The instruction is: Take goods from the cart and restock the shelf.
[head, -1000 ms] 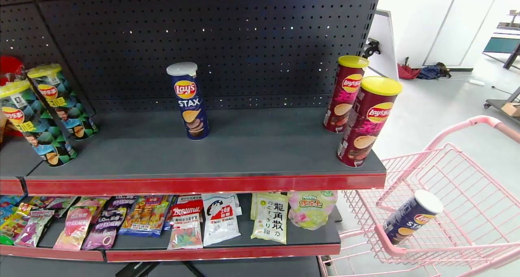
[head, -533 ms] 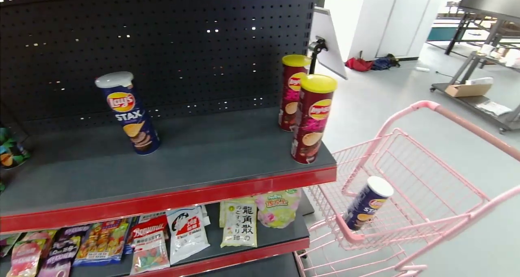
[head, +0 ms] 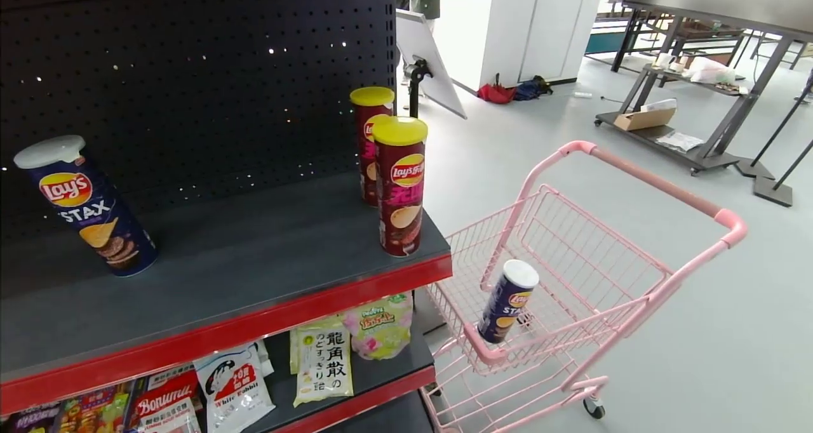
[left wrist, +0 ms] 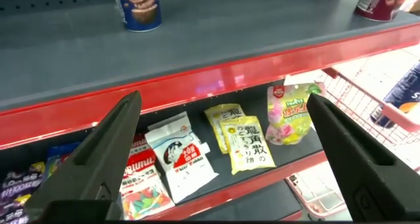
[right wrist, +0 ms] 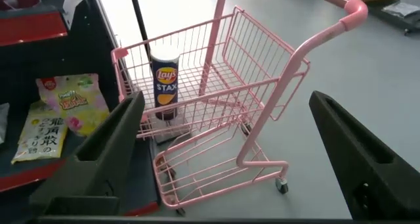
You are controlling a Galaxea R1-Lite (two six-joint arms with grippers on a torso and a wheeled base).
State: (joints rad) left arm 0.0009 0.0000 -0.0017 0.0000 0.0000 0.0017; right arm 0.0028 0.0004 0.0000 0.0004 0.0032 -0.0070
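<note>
Left gripper (left wrist: pixel 223 98): fingers spread wide, nothing between them, hanging in front of the red shelf lip, level with the lower shelf. Right gripper (right wrist: pixel 226 96): also wide open and holding nothing, short of the pink wire shopping cart (right wrist: pixel 295 53), pointing toward it

Lower shelf held flat snack bags, incl. a white-and-yellow bag (head: pixel 324 366) and a green-and-pink bag (head: pixel 380 325) side by side at the cart end

Cart was parked just beside the shelf end. One dark-blue cylindrical chip can with white lid (head: pixel 506 301) sat in its basket, lid up, leaning at the corner nearest the shelf

Upper dark grey shelf board with red front edge (head: pixel 254 255) carried a matching blue white-lidded can (head: pixel 86 211) upright toward the left, and two maroon chip cans with yellow lids at the cart end: front one (head: pixel 400 192) near the edge, rear one (head: pixel 366 141) just behind it. Wide bare stretch between blue can and maroon pair

Black pegboard back panel (head: pixel 190 71) behind the cans
</note>
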